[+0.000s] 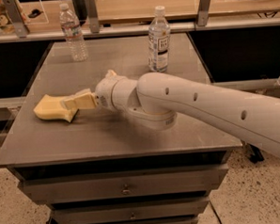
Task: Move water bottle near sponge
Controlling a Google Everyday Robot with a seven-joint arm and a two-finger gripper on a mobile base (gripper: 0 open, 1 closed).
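Observation:
The water bottle point(73, 32), slim, clear and ribbed with a white cap and a narrow pale label band, stands upright at the table's back left. The sponge point(50, 109), a pale yellow foam block, lies near the table's left edge. My gripper point(68, 103) is low over the table at the sponge's right end, and its tip overlaps the sponge in this view. I cannot tell whether it touches the sponge. It is far from the water bottle and holds nothing that I can see. My white arm reaches in from the right.
A second clear bottle point(158, 40) with a large white label and a dark square mark stands at the back centre. The grey table point(108, 139) has drawers below. A shelf rail with metal posts point(91, 15) runs behind the table.

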